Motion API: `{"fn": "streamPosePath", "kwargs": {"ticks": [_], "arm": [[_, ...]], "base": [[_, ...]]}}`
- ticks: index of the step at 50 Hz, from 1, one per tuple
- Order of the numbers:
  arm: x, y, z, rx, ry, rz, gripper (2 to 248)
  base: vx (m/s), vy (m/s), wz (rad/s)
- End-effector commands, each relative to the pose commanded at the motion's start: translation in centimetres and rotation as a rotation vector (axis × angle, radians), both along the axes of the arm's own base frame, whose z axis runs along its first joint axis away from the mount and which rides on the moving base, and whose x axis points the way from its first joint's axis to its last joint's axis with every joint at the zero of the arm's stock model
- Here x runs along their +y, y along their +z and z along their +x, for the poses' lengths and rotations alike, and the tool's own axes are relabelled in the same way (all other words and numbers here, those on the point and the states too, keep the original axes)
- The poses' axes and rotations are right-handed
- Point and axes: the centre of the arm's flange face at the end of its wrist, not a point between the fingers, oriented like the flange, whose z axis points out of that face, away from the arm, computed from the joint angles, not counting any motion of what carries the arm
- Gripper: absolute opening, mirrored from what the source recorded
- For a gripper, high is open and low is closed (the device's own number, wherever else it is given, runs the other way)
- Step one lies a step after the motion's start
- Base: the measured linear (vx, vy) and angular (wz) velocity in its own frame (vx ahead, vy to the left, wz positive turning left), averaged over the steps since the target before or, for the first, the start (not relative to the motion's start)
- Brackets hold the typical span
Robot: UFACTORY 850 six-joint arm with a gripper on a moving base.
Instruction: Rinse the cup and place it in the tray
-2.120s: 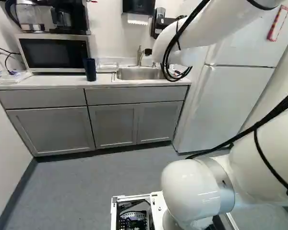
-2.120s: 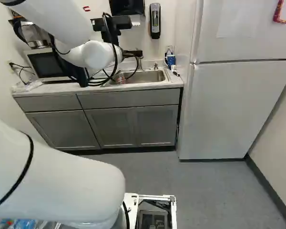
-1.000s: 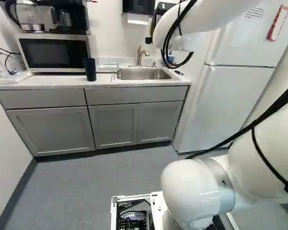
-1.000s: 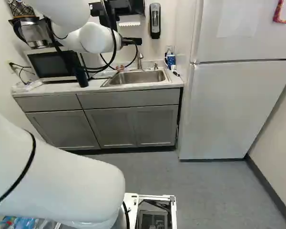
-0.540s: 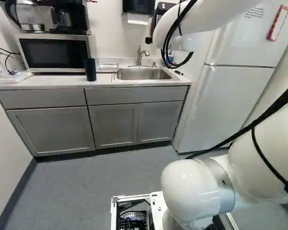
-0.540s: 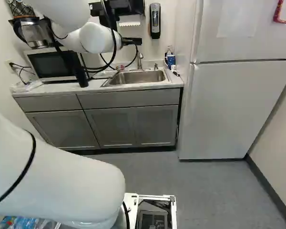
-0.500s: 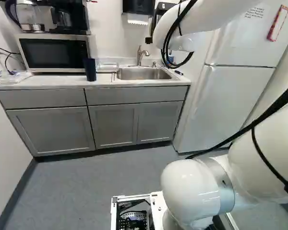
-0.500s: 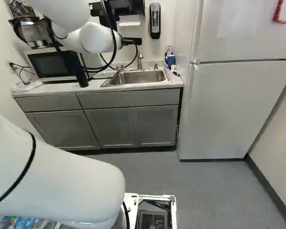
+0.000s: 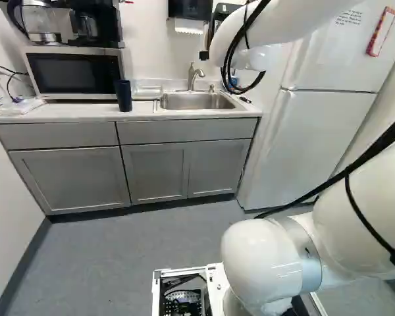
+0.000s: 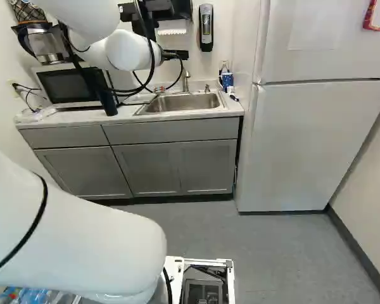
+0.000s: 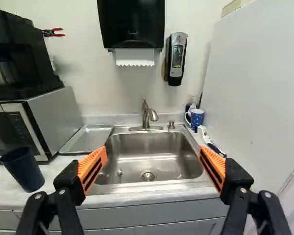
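A: What do the fingers have?

B: Nothing. They're spread wide, with the sink ahead of them and the faucet beyond it.

A: And the cup?

B: The dark 1 stands outside the spread, on the surface, just beside the microwave. I take it for the task's cup, though there's also a blue mug by the sink's far corner. Mixing up those 2 is risk number 1.

A: So picking up looks like the step in hand?

B: I'd say so, unless the rinse is done; I can't tell that from here. No water runs from the faucet.

A: What could spoil the pick?

B: Coming in too close to the microwave. 1 finger could hit its side, or shove the cup over the surface's front edge. A low, off-centre pinch could tip it.

A: And over the sink?

B: The faucet leaves limited room. A hurried swing could knock the rim against the spout, and wet walls could slide through a light grip.

A: Then the tray?

B: It lies between microwave and sink. Its raised rim could catch the base if the cup is lowered short, and topple it.
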Motion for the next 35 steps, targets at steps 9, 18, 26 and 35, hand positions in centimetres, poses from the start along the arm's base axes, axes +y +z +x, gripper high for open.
{"fn": "streamPosePath", "kwargs": {"ticks": [9, 18, 26, 35], "arm": [[0.0, 0.0, 0.0, 0.0, 0.0, 0.0, 247], [0.0, 0.0, 0.0, 0.0, 0.0, 0.0, 247], [0.0, 0.0, 0.0, 0.0, 0.0, 0.0, 247], [0.0, 0.0, 0.0, 0.0, 0.0, 0.0, 247]], "base": [[0.038, -0.002, 0.082], [0.052, -0.002, 0.001], [0.015, 0.001, 0.006], [0.026, -0.007, 0.003]]}}
